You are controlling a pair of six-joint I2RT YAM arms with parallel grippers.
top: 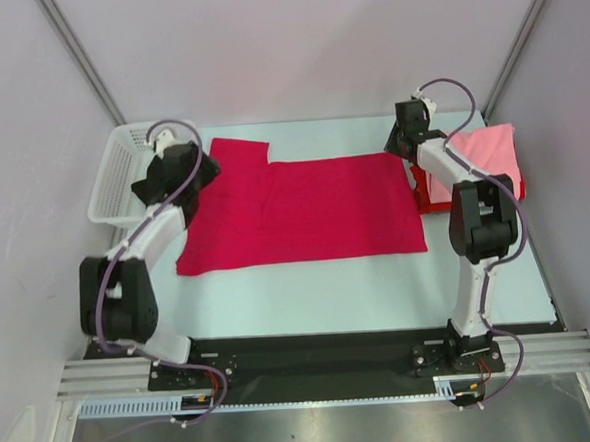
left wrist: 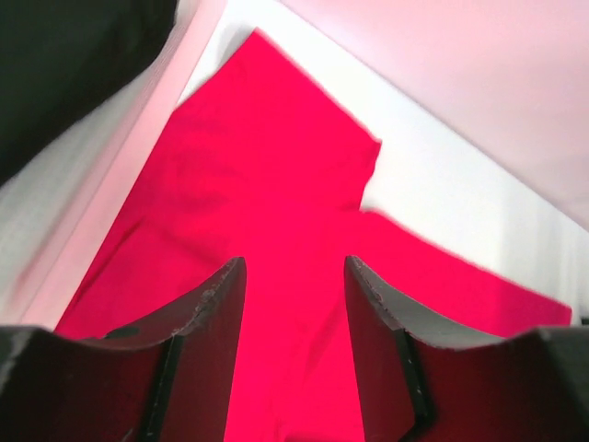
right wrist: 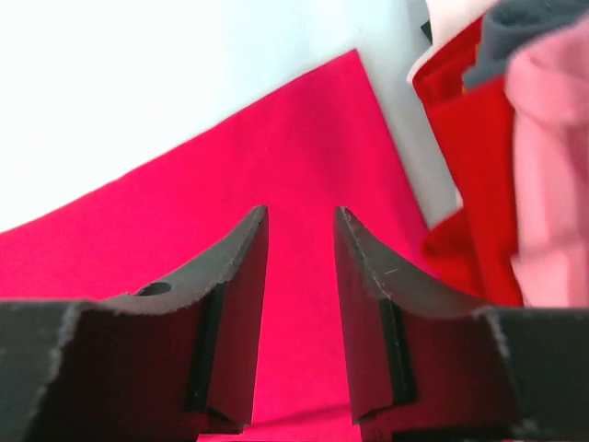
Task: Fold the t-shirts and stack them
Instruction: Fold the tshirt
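A crimson-red t-shirt lies spread flat across the middle of the table, one sleeve pointing to the far left. My left gripper hovers over the shirt's left end beside that sleeve. In the left wrist view the left gripper is open, with only flat cloth showing below the gap. My right gripper is over the shirt's far right corner. It is open too, above the crimson cloth and holding nothing. At the right sits a folded stack, a light pink t-shirt on top of a red one.
A white slatted basket stands at the far left, just behind the left arm. The pale table ends at a black rail along the near edge. In the right wrist view the stack shows red, pink and a dark grey layer.
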